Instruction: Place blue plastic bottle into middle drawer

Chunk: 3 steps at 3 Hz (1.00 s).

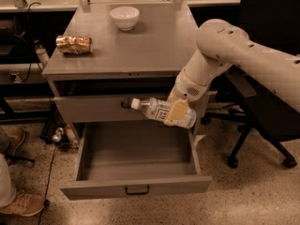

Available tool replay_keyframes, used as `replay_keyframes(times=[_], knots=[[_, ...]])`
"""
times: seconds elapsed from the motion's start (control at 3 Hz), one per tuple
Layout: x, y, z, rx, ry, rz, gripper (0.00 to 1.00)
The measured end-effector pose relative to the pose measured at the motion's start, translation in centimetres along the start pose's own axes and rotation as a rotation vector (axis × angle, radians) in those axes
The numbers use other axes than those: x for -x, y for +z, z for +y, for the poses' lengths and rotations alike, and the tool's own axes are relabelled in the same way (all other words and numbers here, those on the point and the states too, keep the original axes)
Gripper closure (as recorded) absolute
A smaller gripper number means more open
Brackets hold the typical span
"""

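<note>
So right now my gripper (175, 114) is hanging out in front of the cabinet, just off the right end of the closed upper drawer (89, 109) and above the back right part of the open middle drawer (136, 186). My fingers are clamped around the blue plastic bottle (153, 109), with one tan finger pad (177, 110) pressed across its fat end. The bottle is pretty much lying sideways in the air, white cap pointing left and tipped up slightly, not touching anything but me. The cap sits right in front of the upper drawer's dark handle (125, 105), so part of that handle is hidden. The middle drawer is pulled way out below, grey tray bottom showing, small dark pull on its front wall. My arm (234, 46) comes in from the upper right. Up on the cabinet top (150, 50) there's a white bowl (124, 18) near the back and a shiny gold foil packet (74, 44) over by the left edge, well apart from each other. A black office chair (269, 27) sits off to the right, and somebody's shoe (21, 204) is on the floor at lower left.
</note>
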State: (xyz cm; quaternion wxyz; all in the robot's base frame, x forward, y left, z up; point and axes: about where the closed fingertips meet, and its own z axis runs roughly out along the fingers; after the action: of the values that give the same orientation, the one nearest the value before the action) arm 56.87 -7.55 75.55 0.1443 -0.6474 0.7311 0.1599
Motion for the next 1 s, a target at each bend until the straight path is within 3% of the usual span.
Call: replay_keyframes(times=[0.67,1.0], knots=[[-0.4,0.5,0.0,-0.008,0.021,0.004,1.00],[-2.6,6.6,0.7,0.027,0.088,-0.043,1.00]])
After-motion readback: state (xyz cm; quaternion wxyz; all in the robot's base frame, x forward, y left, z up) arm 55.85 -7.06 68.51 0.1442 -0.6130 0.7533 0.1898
